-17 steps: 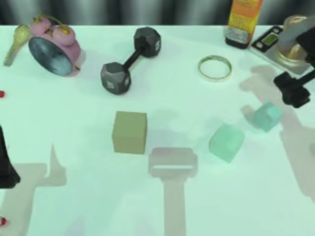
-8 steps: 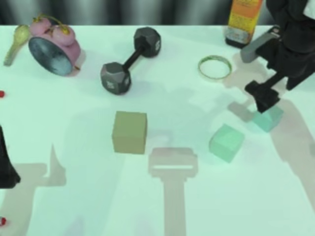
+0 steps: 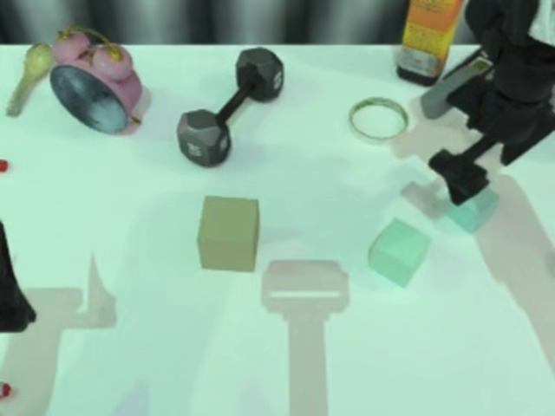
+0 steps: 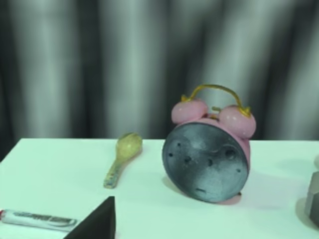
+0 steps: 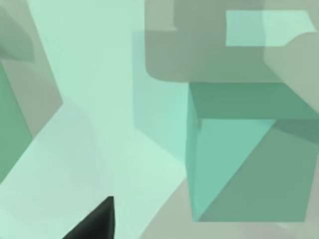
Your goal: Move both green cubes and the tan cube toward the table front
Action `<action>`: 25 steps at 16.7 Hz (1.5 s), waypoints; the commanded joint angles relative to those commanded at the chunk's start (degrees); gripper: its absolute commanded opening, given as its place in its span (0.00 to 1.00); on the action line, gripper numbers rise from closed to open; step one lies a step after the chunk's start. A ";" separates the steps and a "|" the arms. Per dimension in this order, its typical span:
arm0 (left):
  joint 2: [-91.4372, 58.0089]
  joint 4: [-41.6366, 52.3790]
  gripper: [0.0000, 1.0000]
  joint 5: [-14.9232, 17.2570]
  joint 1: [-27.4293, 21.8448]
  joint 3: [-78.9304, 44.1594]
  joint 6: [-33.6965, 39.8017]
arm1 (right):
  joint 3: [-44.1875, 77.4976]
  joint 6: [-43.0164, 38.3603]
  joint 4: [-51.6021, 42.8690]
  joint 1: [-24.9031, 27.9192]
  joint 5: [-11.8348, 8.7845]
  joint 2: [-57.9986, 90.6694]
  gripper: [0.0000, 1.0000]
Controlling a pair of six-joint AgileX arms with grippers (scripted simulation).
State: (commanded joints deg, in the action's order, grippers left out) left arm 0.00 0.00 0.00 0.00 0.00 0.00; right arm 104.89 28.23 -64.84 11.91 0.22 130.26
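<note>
1. Right gripper (image 3: 462,179) sits over the right side of the table (image 3: 286,364), directly above the teal cube (image 3: 475,211); can't tell if the fingers are apart or together. The right wrist view shows the teal cube (image 5: 239,149) close below.
2. Left arm (image 3: 10,290) parked at the table's left edge; its finger state can't be read either.
3. Tan cube (image 3: 228,232) left of centre, standing flat, well apart from both green cubes.
4. Mint cube (image 3: 399,250) right of centre, near the teal one, not touching.
5. Clutter along the back: alarm clock (image 3: 93,80), dumbbell (image 3: 230,106), tape ring (image 3: 378,118), orange bottle (image 3: 429,39), spoon (image 3: 29,74).
</note>
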 joint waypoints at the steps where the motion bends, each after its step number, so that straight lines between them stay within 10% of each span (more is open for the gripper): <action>1: 0.00 0.00 1.00 0.00 0.00 0.00 0.00 | -1.19 -0.01 1.96 0.05 0.01 0.74 1.00; 11: 0.00 0.00 1.00 0.00 0.00 0.00 0.00 | -8.29 -0.20 14.20 0.19 0.06 5.70 1.00; 25: 0.00 0.00 1.00 0.00 0.00 0.00 0.00 | -8.29 -0.20 14.20 0.19 0.06 5.70 0.00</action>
State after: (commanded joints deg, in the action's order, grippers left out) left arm 0.00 0.00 0.00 0.00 0.00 0.00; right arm 96.61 28.02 -50.64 12.10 0.28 135.96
